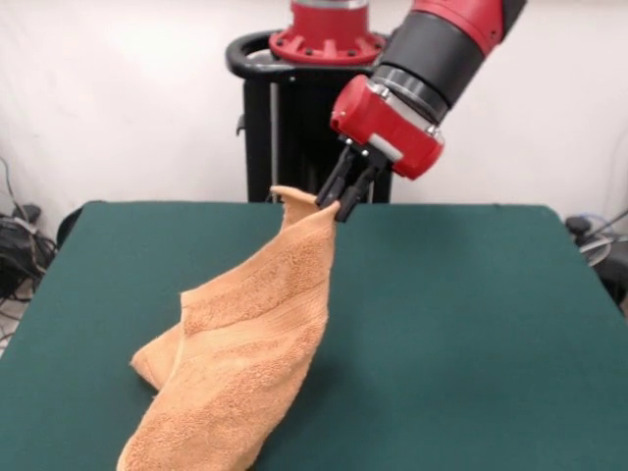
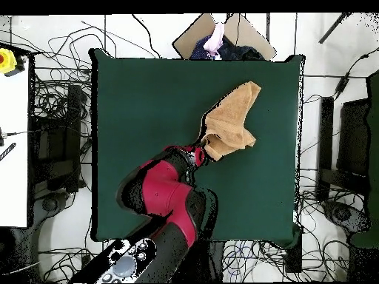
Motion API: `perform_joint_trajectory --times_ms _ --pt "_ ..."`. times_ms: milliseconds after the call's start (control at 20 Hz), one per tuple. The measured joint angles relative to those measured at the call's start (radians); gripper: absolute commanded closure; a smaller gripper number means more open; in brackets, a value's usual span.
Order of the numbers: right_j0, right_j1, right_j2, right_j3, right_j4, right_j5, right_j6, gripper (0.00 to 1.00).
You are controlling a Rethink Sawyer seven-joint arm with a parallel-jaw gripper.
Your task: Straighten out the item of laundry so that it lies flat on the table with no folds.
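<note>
One gripper pinches one towel corner above one table.

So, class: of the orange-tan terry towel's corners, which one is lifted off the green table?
The corner pinched in the black gripper: this end of the orange-tan terry towel hangs raised, while the rest trails down onto the green felt table.
</note>
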Motion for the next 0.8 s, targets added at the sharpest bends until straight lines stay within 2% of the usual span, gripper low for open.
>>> perform_joint_trajectory --times_ms 400,800 --pt "0.121 0.050 -0.046 0.047 0.131 0.000 0.018 1.00" --pt "0.248 0.106 -0.062 0.101 0.260 0.000 0.085 1.00"
